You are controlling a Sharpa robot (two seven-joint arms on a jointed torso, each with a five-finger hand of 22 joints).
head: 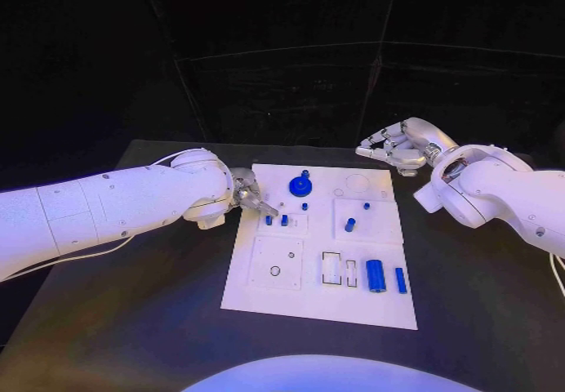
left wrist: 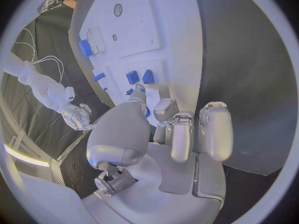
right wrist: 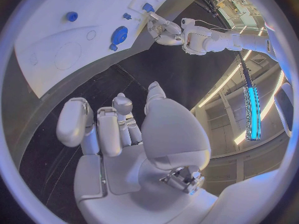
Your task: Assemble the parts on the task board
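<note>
Left silver hand (head: 251,196): at the left edge of the flat white plastic task board (head: 295,302), fingertips by two small blue pegs (head: 276,220); I can't tell if it pinches one | Tip: I should go slow and keep a peg straight up | Right silver hand (head: 398,145): curled, holding nothing, past the far right corner.

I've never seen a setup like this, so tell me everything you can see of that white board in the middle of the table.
The task board is a flat white rectangular plate lying on the black table. Its surface has raised square panels, round outlines and narrow rectangular slots. Small blue parts lie or stand on it: a round disc with a knob near the far edge, short pegs mid-board, and a larger cylinder beside a slim bar near the right edge. The left hand reaches over its left edge.
</note>
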